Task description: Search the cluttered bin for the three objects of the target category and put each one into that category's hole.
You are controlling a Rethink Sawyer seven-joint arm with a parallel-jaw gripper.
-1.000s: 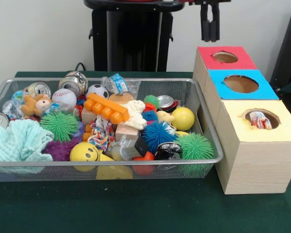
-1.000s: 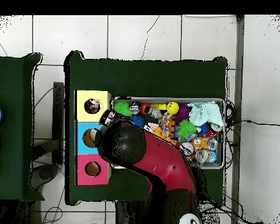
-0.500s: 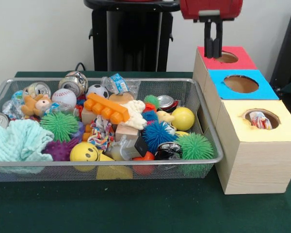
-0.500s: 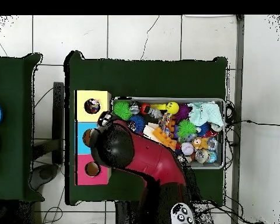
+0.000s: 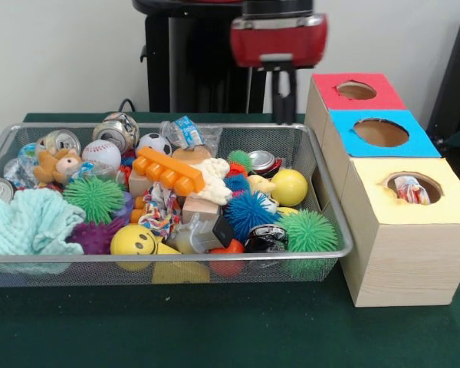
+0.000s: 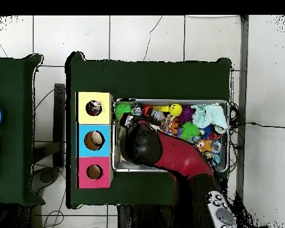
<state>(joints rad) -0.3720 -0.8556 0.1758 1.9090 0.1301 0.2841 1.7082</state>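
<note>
Green-clothed table (image 5: 215, 330) under wire bin (image 5: 314, 165) and holed boxes (image 5: 399, 253); pale wall behind; hand (image 5: 284, 96) narrow (empty).

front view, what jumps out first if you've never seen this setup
A wire bin crammed with bright toys, balls and cans fills the left. Beside it on the right stand three boxes with holes, topped red, blue and yellow. The gripper hangs over the bin's far edge.

Shiny wire-mesh bin (image 5: 322, 201), matt wood-grain boxes (image 5: 402, 257), fuzzy green cloth (image 5: 215, 326).
</note>
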